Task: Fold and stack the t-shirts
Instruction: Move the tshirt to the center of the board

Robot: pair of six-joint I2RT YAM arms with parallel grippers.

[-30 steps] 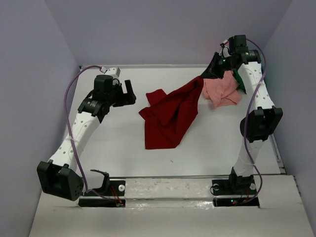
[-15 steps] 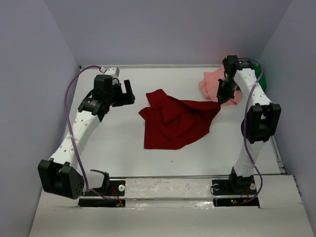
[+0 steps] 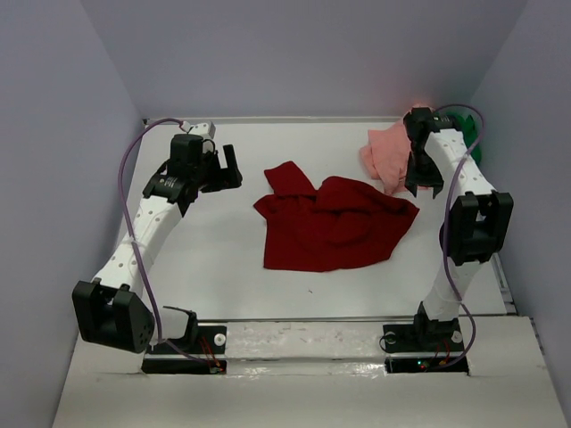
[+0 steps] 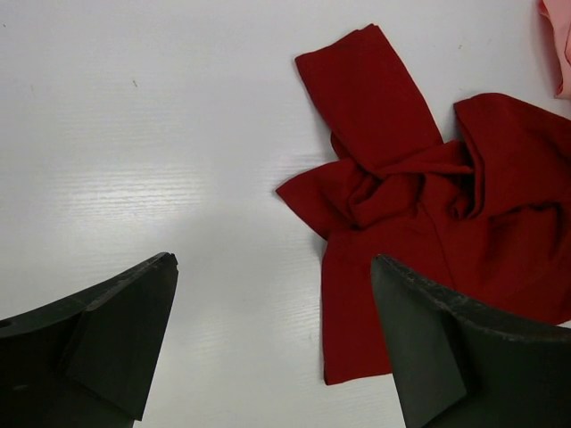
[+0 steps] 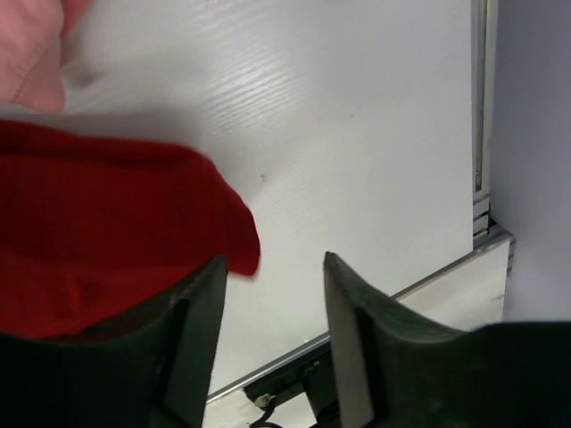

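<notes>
The dark red t-shirt [image 3: 330, 227] lies rumpled and partly spread in the middle of the table, seen also in the left wrist view [image 4: 419, 196]. Its right corner [image 5: 107, 214] lies beside my right gripper [image 5: 275, 260], which is open with nothing between its fingers and hangs just right of the shirt [image 3: 426, 189]. The salmon pink t-shirt [image 3: 385, 156] is bunched at the back right. A bit of the bright green t-shirt [image 3: 464, 125] shows behind the right arm. My left gripper [image 3: 234, 167] is open and empty above bare table, left of the red shirt [image 4: 274, 263].
Grey walls close in the table on three sides. A metal rail [image 5: 482, 134] runs along the table's right edge near my right gripper. The arm bases sit on the near strip [image 3: 303, 343].
My right gripper carried the red shirt's corner down and to the right, then opened and let it go. The shirt now lies wider on the table. The left arm barely moved.
</notes>
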